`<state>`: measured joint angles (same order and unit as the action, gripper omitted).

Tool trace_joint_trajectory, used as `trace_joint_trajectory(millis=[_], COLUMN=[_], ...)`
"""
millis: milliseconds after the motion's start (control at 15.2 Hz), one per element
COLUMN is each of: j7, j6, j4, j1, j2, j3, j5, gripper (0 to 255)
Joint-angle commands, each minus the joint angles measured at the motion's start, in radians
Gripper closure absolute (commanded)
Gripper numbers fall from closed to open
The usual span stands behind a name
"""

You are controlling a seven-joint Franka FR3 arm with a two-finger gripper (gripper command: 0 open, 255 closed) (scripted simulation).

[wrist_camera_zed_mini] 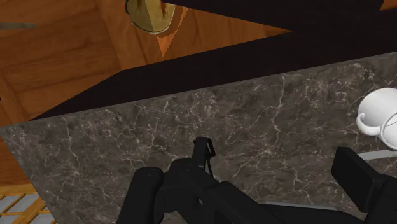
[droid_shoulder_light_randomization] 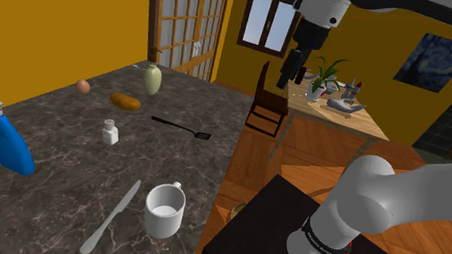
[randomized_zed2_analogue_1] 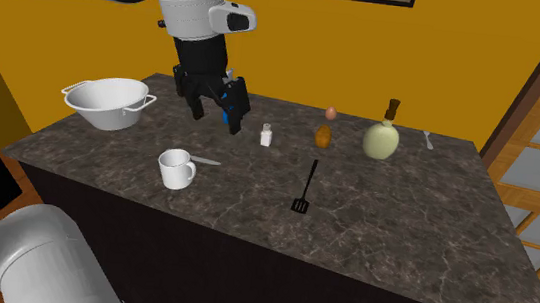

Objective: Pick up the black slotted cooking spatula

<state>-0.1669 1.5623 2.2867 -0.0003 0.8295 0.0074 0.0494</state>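
— Black slotted cooking spatula (droid_shoulder_light_randomization: 179, 128): where does it lie?

— Flat on the dark veined stone counter (droid_shoulder_light_randomization: 57, 176), in the open middle. Its handle end is nearest the brown oval food item (droid_shoulder_light_randomization: 125, 102), and its slotted head points toward the counter edge on the stand's side. The small white shaker (droid_shoulder_light_randomization: 110, 131) stands near it but apart.

— And the pincer?

— Your all-black two-finger gripper (randomized_zed2_analogue_1: 218, 119) hangs high over the counter with its fingers spread and nothing between them, well apart from the spatula (randomized_zed2_analogue_1: 307, 185).

— How do you make the approach a good one?

— You travel sideways first, staying high, until the hand is over the middle of the handle. In the wrist view the spatula (wrist_camera_zed_mini: 203, 151) seems to run lengthwise between the fingers, so your wrist turn probably needs little correction. Check that the fingers straddle the handle crosswise.

— Then down?

— Straight down. The handle looks thin and sits low, so you likely need the fingertips almost at the stone before you close. Close too high and you pinch air. Grip slightly toward the head for balance, then lift vertically. The white mug (droid_shoulder_light_randomization: 165, 210) looks far enough away to ignore.
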Motion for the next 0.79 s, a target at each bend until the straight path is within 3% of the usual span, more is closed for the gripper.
trace_joint_trajectory(millis=[0,726], j7=[0.0,-0.103], j6=[0.0,0.336], j4=[0.0,0.049], j1=[0.0,0.02], j2=[0.0,-0.303], j3=[0.0,-0.071], j5=[0.0,-0.006], gripper=[0,0])
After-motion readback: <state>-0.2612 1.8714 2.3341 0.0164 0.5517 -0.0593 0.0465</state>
